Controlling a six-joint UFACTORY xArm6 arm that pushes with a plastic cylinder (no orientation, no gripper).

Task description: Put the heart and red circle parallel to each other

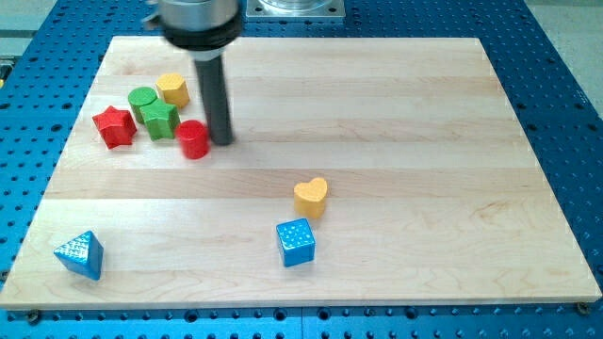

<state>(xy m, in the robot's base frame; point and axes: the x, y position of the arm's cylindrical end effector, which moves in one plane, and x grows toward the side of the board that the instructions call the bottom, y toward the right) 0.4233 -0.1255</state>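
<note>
A straight dark rod hangs from a wider, blurred grey-black cylindrical mount (196, 19).

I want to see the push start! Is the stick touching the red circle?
Cannot tell. In the camera view my tip sits right against the red circle's right side, with no clear gap or contact visible.

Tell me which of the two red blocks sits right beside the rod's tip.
The red circle, just to the view's left of my tip. The red star lies farther left, beyond the green star.
</note>
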